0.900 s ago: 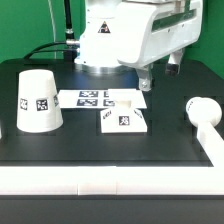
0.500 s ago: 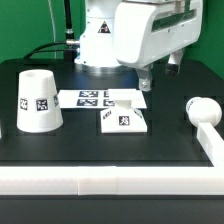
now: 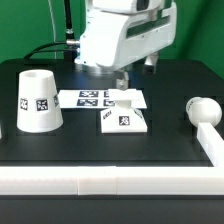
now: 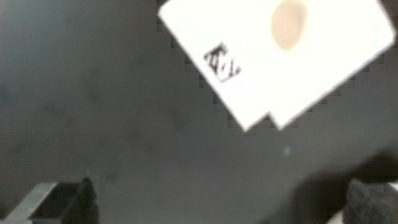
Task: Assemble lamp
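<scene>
The lamp's base (image 3: pixel 124 121) stands on the black table near the middle, with tags on its sloping sides; in the wrist view (image 4: pixel 267 60) it shows a tag and a round socket. The tapered shade (image 3: pixel 37 100) stands mouth down at the exterior view's left. The rounded bulb (image 3: pixel 200 110) lies at the exterior view's right edge. My gripper (image 3: pixel 123 84) hangs just above and behind the base, touching nothing. In the wrist view the gripper (image 4: pixel 214 205) is open and empty, with its dark fingertips (image 4: pixel 54 203) wide apart over bare table.
The marker board (image 3: pixel 95 98) lies flat behind the base, partly under the arm. A white rail (image 3: pixel 110 178) runs along the table's front and up the exterior view's right side. Black cables lie at the back left.
The arm has swung toward the exterior view's left, carrying the gripper from right of the base to just behind and above it. The lamp parts have not moved.
</scene>
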Available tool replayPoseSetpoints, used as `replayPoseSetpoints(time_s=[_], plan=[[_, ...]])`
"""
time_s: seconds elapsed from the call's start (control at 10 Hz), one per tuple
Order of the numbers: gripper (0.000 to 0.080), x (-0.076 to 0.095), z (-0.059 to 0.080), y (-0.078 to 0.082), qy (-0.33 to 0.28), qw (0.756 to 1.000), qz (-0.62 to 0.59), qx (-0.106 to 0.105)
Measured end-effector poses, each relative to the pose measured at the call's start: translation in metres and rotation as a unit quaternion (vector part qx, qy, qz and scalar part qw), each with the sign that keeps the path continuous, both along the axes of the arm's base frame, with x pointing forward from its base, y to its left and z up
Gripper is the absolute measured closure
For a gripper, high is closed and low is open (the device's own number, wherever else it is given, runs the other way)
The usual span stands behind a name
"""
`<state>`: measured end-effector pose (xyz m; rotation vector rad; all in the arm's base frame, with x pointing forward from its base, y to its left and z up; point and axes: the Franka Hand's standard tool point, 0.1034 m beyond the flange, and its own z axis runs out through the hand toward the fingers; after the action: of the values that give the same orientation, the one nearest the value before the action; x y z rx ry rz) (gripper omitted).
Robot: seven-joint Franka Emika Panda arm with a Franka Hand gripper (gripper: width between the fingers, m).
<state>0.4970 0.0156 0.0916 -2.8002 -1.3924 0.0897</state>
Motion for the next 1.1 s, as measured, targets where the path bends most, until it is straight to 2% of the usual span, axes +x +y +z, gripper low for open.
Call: replayPoseSetpoints(time_s=[0.1, 0.5, 0.7, 0.9, 1.1], plan=[[0.0100, -0.009, -0.004, -0.006, 0.005, 1.000, -0.007, -0.001], [0.0100, -0.005, -0.003, -0.002, 0.001, 0.998, -0.057, -0.003], [0.0100, -0.007, -0.001, -0.006, 0.002, 0.982, -0.187, -0.007], [0.0100, -0.015, -0.006, -0.011, 0.008, 0.959, -0.284, -0.006], [0.0100, -0.016, -0.007, -0.009, 0.010, 0.941, -0.337, -0.006]])
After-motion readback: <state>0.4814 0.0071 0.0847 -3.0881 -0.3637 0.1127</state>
